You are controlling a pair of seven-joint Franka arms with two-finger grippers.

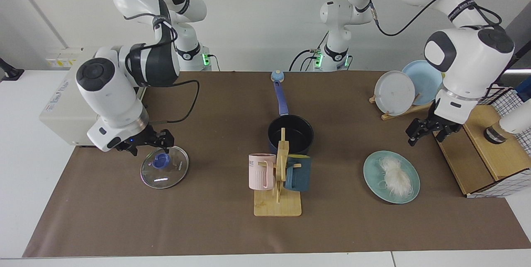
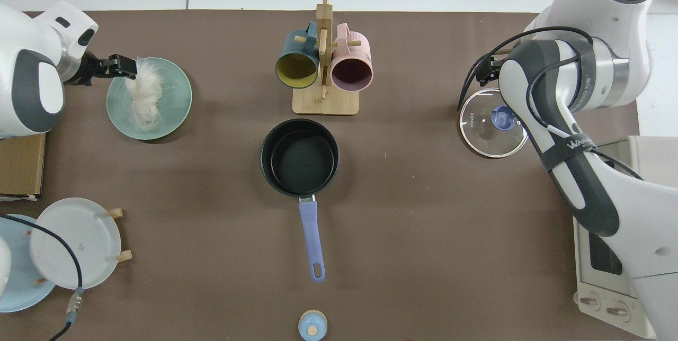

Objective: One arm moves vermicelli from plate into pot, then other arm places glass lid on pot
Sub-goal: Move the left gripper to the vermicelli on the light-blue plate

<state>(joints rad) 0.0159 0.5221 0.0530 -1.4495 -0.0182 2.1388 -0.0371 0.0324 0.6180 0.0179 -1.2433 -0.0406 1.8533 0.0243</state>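
Observation:
The teal plate (image 1: 373, 182) (image 2: 177, 100) carries a white tuft of vermicelli (image 1: 396, 175) (image 2: 142, 97). My left gripper (image 1: 428, 133) (image 2: 121, 65) hangs open just behind the plate's far edge, at the end of the tuft and holding nothing. The dark-blue pot (image 1: 290, 134) (image 2: 299, 156) stands mid-table with a black, bare inside and its handle (image 1: 282, 99) pointing toward the arm bases. The glass lid (image 1: 166, 172) (image 2: 484, 137) lies flat on the mat. My right gripper (image 1: 151, 146), blue light at its wrist, hovers open just above the lid's blue knob (image 1: 161, 161) (image 2: 503, 117).
A wooden mug rack (image 1: 277, 207) with a pink and a teal mug stands right in front of the pot. A toaster oven (image 1: 58, 105) sits behind the lid, a plate rack (image 1: 394, 91) behind the teal plate and a wire-sided wooden box (image 1: 485, 151) beside that plate.

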